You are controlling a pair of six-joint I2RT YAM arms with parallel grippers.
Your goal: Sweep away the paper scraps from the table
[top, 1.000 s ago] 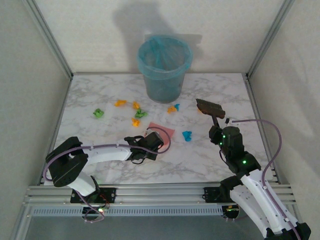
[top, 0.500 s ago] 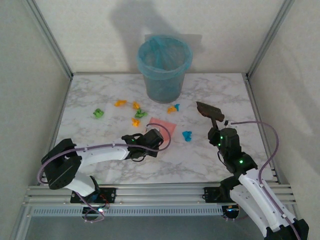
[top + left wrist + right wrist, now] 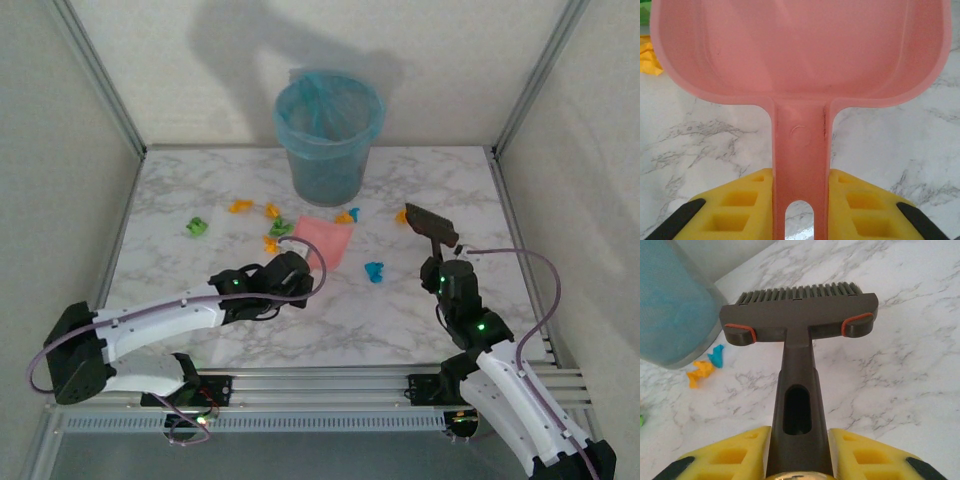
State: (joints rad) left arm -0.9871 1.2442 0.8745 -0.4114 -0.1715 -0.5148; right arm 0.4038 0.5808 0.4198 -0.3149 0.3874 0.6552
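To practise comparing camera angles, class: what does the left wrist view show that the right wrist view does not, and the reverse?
Left wrist view: the left gripper shut on the pink dustpan. Right wrist view: the right gripper shut on the dark brush, the blue-lined bin, a blue scrap. Both: yellow fingers clamping a handle, an orange scrap, the marble table.

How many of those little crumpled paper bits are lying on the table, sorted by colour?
Orange scraps: 5
Green scraps: 2
Blue scraps: 2
Total: 9 seen from above; the pink dustpan may hide more.
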